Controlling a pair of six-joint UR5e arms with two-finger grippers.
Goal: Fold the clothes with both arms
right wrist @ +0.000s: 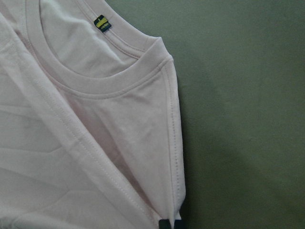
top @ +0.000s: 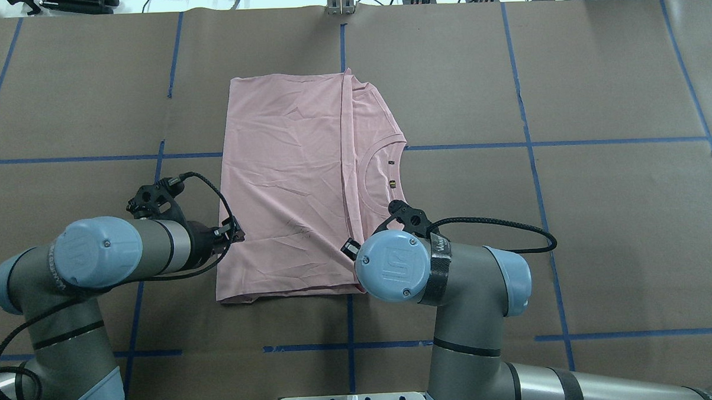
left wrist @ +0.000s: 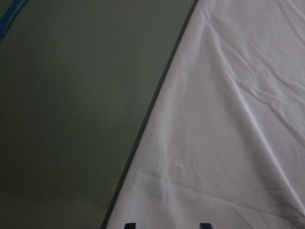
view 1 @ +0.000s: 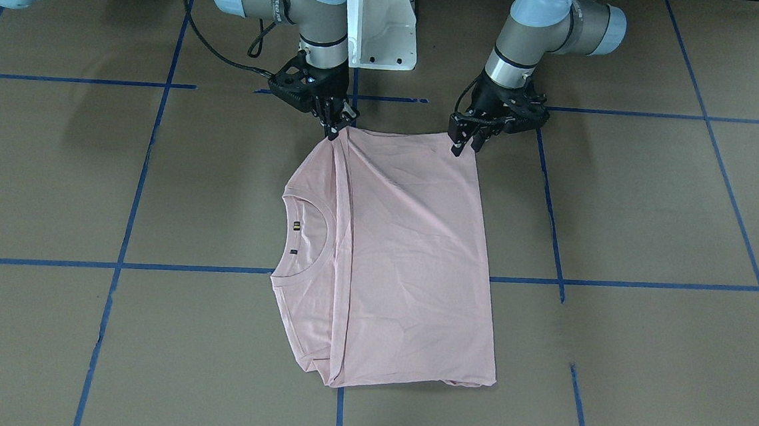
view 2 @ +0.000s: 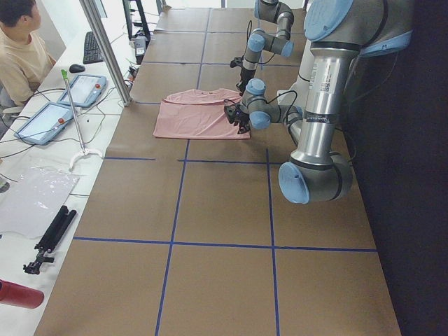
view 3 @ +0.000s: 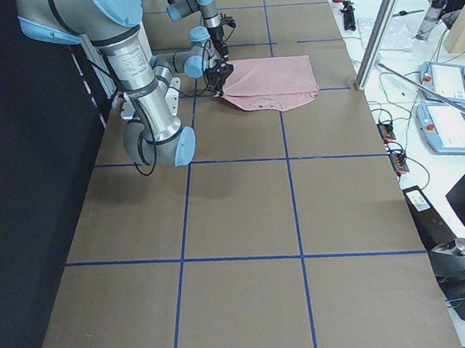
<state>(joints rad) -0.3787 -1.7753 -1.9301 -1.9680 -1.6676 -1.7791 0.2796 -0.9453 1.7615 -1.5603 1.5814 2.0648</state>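
Brown desk surface shows on every side of the pale pink T-shirt, folded flat, wrinkled, ribbed collar exposed. At its robot-side corners, right end effector pinches the collar-side one; left end effector sits at the other, fingers apart.

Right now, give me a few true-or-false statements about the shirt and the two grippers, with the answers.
1. The shirt lies folded on the table. True.
2. Its collar lies on the robot's left. False: it lies on the right gripper's side.
3. The right gripper is pinching the shirt's near edge. True.
4. The left gripper is clamped shut. False: its jaws stand apart at the shirt's other near corner.
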